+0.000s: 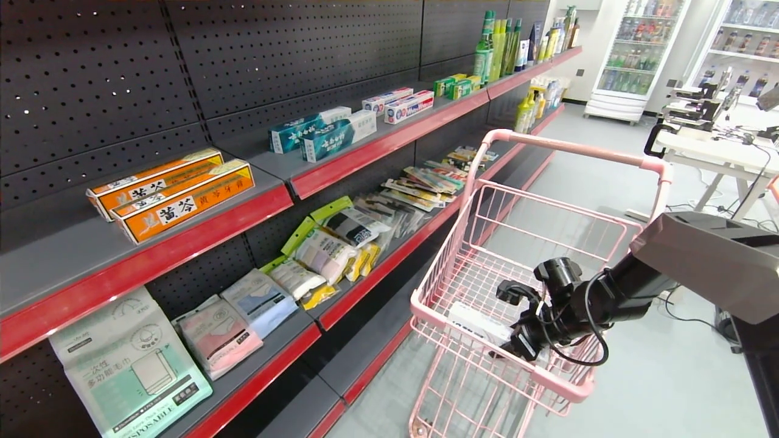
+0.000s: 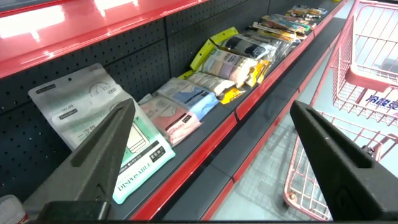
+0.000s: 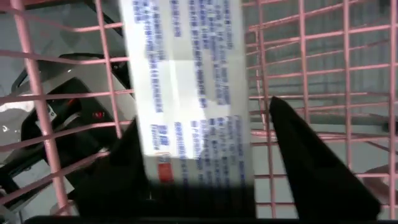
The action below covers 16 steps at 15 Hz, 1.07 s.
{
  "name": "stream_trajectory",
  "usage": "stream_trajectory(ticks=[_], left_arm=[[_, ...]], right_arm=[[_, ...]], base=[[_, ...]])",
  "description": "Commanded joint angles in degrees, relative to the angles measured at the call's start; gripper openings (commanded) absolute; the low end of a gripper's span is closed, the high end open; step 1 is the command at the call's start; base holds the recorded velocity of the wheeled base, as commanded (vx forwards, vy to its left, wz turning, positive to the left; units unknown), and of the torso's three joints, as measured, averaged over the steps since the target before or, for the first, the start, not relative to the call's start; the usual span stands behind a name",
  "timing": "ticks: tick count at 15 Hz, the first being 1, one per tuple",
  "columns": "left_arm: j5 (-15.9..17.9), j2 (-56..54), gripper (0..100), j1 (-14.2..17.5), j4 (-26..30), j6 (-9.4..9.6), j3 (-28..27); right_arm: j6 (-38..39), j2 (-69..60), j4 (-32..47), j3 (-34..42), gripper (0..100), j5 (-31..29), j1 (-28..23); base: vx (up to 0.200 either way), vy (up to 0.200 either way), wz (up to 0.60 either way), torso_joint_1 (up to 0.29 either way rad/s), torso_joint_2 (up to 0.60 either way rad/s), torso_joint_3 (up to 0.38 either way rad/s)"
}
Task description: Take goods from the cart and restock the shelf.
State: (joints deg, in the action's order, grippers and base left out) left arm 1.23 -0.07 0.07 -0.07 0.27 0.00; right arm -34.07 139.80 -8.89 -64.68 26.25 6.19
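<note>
A pink wire cart (image 1: 577,150) stands in the aisle beside the shelf (image 1: 182,243). Inside it, near the front corner, lies a white box with blue print (image 1: 478,322). My right gripper (image 1: 514,348) reaches down into the cart right at that box. In the right wrist view the box (image 3: 186,93) sits between the two dark fingers of the right gripper (image 3: 204,115), which is open, with a small gap on one side. My left gripper (image 2: 211,106) hangs open and holds nothing, facing the lower shelf of soft packs (image 2: 186,106), with the cart (image 2: 367,68) off to one side.
Orange boxes (image 1: 170,191) and teal boxes (image 1: 322,134) lie on the upper shelf, bagged goods (image 1: 328,249) on the lower one, bottles (image 1: 499,42) farther along. A white table (image 1: 718,152) and glass coolers (image 1: 639,48) stand behind the cart. Grey floor lies open to its right.
</note>
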Motion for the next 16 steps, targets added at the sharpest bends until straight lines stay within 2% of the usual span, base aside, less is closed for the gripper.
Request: stream_trajectory(ticks=[1,8,11,16], left_arm=[[0.00,0.07,100,0.01,-0.01,0.00,0.00],[0.00,0.07,100,0.01,-0.01,0.00,0.00],[0.00,0.07,100,0.01,-0.01,0.00,0.00],[0.00,0.07,100,0.01,-0.01,0.00,0.00]], right_arm=[[-0.03,0.12,-0.52,0.17,0,-0.32,-0.13],[2.87,-1.11,-0.96,1.84,0,-0.32,-0.57],[8.76,-7.79,-0.87,1.67,0,-0.23,-1.36],[9.81,-16.05,-0.87,3.16,0,-0.32,-2.24]], base=[[0.000,0.000,0.00,0.000,0.00,0.000],[0.000,0.000,0.00,0.000,0.00,0.000],[0.000,0.000,0.00,0.000,0.00,0.000],[0.000,0.000,0.00,0.000,0.00,0.000]])
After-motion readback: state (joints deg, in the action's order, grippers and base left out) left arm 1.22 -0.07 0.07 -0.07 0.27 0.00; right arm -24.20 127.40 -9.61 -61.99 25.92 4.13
